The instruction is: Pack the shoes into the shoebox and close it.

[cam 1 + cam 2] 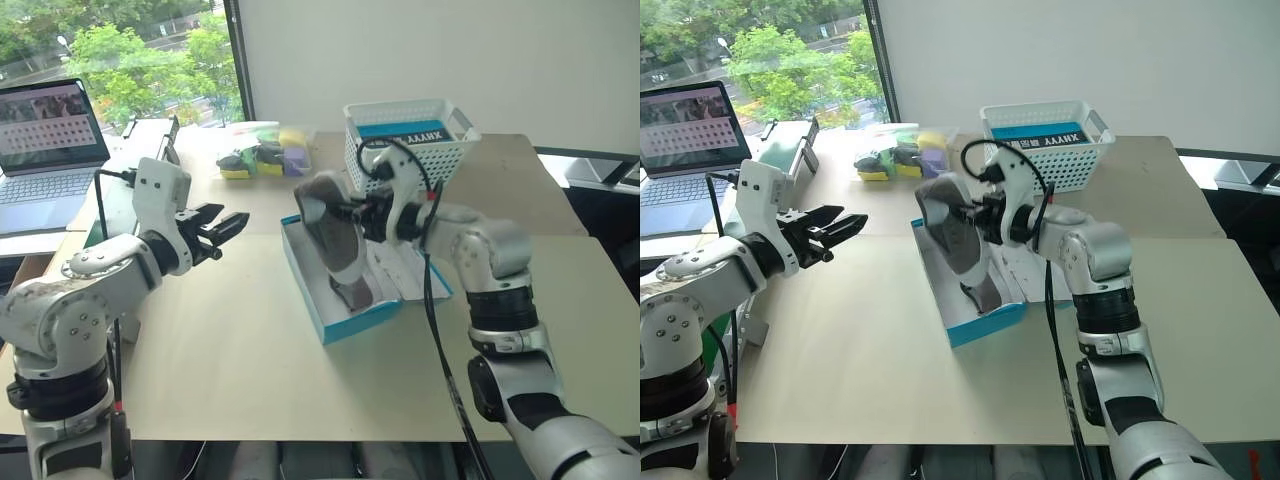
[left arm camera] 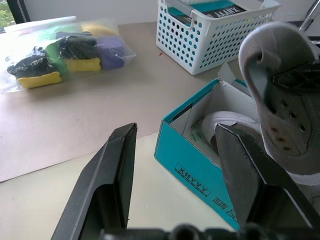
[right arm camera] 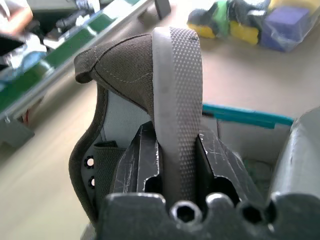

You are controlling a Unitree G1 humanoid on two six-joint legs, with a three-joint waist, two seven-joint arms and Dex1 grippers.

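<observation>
Sitting on a pale bench (image 1: pixel 250 370), an open blue shoebox (image 1: pixel 345 325) shows its white inside, with one grey shoe (image 1: pixel 352 292) already lying in it. Above the box, the right pincer (image 1: pixel 352 212) is clamped on the sole edge of a second grey shoe (image 1: pixel 330 225), which it holds tilted over the box, toe end down toward the inside. Behind the box stands a white lattice basket (image 1: pixel 410 140) holding a blue and black lettered panel. To its left on the bench lies a clear bag of coloured sponges (image 1: pixel 262 152), yellow, green, purple and black. An open laptop (image 1: pixel 45 150) sits at the far left edge. The left pincer (image 1: pixel 222 230) hovers well left of the box, its fingers parted and holding nothing.
</observation>
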